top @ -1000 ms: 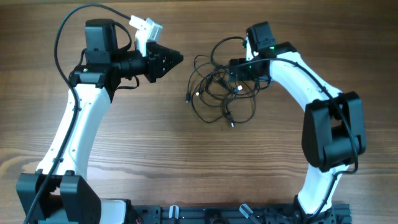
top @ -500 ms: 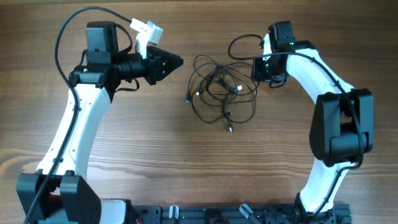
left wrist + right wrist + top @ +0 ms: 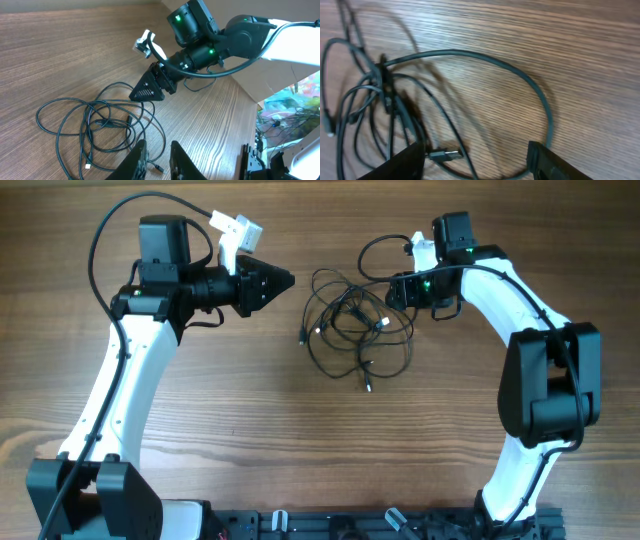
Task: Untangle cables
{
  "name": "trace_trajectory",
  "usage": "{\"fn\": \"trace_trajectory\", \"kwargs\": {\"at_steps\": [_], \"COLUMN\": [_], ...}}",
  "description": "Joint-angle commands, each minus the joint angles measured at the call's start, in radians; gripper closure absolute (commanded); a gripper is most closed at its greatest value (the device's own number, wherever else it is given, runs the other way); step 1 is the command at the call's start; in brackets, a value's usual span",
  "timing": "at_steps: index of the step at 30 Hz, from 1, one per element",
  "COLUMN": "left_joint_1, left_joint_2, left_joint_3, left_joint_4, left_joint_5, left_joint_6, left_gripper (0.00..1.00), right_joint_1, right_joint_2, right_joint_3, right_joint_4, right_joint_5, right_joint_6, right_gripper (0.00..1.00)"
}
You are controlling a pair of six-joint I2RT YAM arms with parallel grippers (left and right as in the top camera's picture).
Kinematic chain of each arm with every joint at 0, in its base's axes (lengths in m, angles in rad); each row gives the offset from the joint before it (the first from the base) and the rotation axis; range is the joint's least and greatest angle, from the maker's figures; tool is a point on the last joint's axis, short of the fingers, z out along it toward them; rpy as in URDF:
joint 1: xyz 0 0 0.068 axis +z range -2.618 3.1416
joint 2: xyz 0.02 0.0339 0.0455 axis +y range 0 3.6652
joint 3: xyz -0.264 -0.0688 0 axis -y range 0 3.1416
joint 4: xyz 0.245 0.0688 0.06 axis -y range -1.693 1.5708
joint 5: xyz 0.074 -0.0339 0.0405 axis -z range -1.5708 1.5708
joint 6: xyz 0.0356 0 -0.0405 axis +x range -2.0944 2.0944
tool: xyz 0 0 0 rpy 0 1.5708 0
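Left arm (image 3: 130, 370): it rises from the near edge of the wooden surface (image 3: 250, 420) and bends toward the centre. The left hand (image 3: 286, 279) points right. Its fingers (image 3: 141, 159) are drawn narrow, with only a slim gap in the wrist view and nothing between them. The tip stands near the left edge of the tangle and does not touch it.

The cables (image 3: 345, 315): they are thin black cords in one loose tangle, flat on the surface between the two hands and closer to the right one. Several loops overlap at the middle and a wider loop hangs toward the near side. One plug end (image 3: 301, 339) lies at the left edge and another (image 3: 368, 387) at the near edge.

The right hand (image 3: 393, 292) points left over the upper right edge of the tangle. In its wrist view the fingers (image 3: 402, 164) stand wide apart and grip nothing. A large loop and a metal-tipped plug (image 3: 445, 152) lie on the surface between them. Whether the fingers touch the cord cannot be told.

Right arm (image 3: 540, 370): it arches in from the right side.
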Motion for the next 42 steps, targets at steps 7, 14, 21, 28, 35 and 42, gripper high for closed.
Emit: {"fn": "trace_trajectory", "kwargs": {"at_steps": [7, 14, 21, 28, 35, 42], "left_joint_1": [0.005, 0.005, 0.005, -0.029, -0.148, -0.264], "left_joint_2": [-0.017, -0.017, -0.017, -0.016, 0.004, 0.093], "left_joint_3": [0.002, 0.002, 0.002, 0.002, -0.016, -0.047], "left_joint_4": [0.002, 0.002, 0.002, -0.032, -0.061, -0.039], "left_joint_5": [-0.002, -0.002, -0.002, -0.003, -0.018, -0.018], "left_joint_6": [0.010, 0.010, 0.010, 0.012, 0.091, 0.156], "left_gripper": [0.83, 0.83, 0.83, 0.83, 0.64, 0.68], "right_joint_1": [0.004, 0.004, 0.004, 0.004, 0.004, 0.004], "right_joint_2": [0.021, 0.021, 0.021, -0.135, -0.517, -0.707], "right_joint_3": [0.002, 0.002, 0.002, 0.019, 0.042, 0.042], "right_joint_4": [0.018, -0.028, -0.103, -0.036, -0.021, -0.069], "right_joint_5": [-0.194, -0.218, -0.021, -0.392, -0.438, -0.320], "right_joint_6": [-0.097, -0.158, -0.093, -0.130, -0.129, -0.076], "right_gripper": [0.30, 0.26, 0.96, 0.96, 0.96, 0.96]}}
